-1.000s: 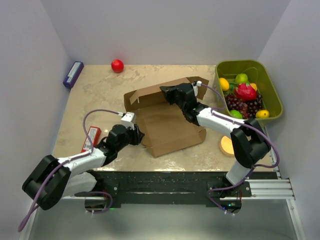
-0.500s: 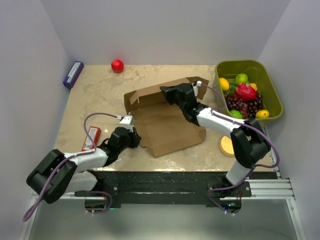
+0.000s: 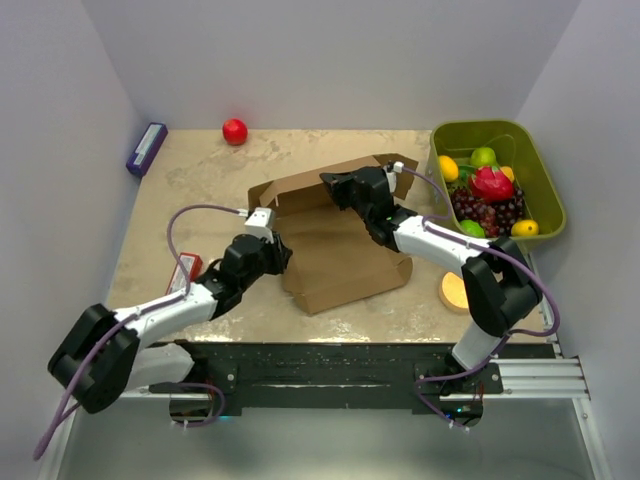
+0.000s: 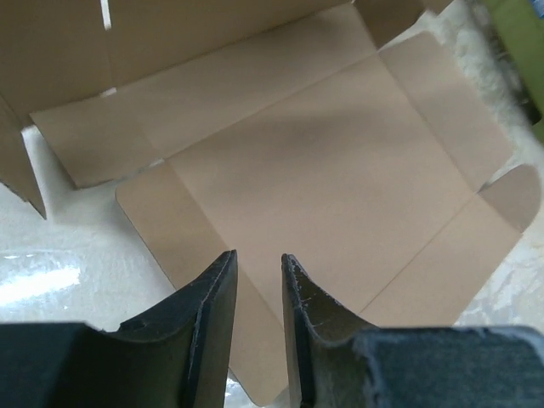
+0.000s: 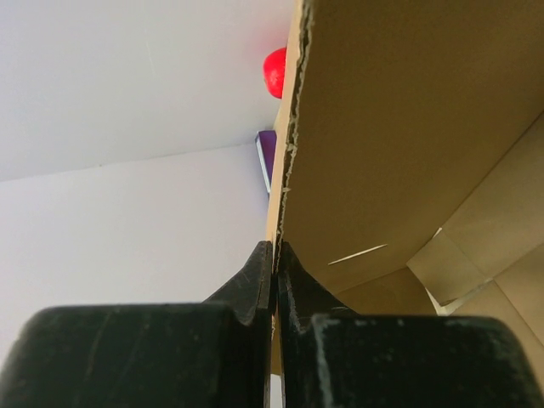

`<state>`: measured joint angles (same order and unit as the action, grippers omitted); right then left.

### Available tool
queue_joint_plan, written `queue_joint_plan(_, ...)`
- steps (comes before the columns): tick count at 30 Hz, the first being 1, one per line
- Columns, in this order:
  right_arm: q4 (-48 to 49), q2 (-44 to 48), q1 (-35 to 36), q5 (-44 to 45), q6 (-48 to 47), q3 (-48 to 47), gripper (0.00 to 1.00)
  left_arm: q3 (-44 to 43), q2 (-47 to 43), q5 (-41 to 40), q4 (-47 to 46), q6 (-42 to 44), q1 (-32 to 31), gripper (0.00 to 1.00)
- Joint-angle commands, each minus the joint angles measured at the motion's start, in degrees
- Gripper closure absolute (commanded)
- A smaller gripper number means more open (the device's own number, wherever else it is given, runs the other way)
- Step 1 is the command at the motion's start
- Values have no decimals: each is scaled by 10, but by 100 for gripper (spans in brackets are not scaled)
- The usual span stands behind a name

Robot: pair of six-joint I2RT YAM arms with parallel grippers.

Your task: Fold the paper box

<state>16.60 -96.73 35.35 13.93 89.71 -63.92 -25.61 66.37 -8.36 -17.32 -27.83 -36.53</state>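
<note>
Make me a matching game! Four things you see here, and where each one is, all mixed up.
Things:
1. red ball
2. purple box
3. green bin
4. paper box

Places:
A. in the middle, lying open
B. far left corner
C. far right corner
D. by the back wall, a bit left of centre

Pairs: 1-D, 2-B, 3-C, 4-A

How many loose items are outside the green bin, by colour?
Brown: 1, the paper box
Red: 2, a ball and a small packet
Purple: 1, a flat box
Orange: 1, a disc
Total: 5
</note>
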Motion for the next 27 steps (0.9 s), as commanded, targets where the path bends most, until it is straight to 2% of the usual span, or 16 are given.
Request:
queue_joint_plan(1,-12,25,2,22,-19,3,100,-8,77,16,-31,8,-3,70)
queue_joint_plan(6,-14,26,2,22,-21,2,100,27,125,34,-87,-13,-3,72)
queue_joint_plan(15,-18,31,2,30,-22,7,100,63,174,15,-99,-44,-3,75)
queue_joint_plan(22,-24,32,2,29,-27,10,100,113,213,30,-169,-79,-3,76)
queue_joint_plan(24,-24,32,2,28,-29,12,100,100,209,47,-167,-66,-3,73)
queue_joint_plan(27,-24,33,2,24,-29,14,100,51,166,47,-113,-35,-3,65)
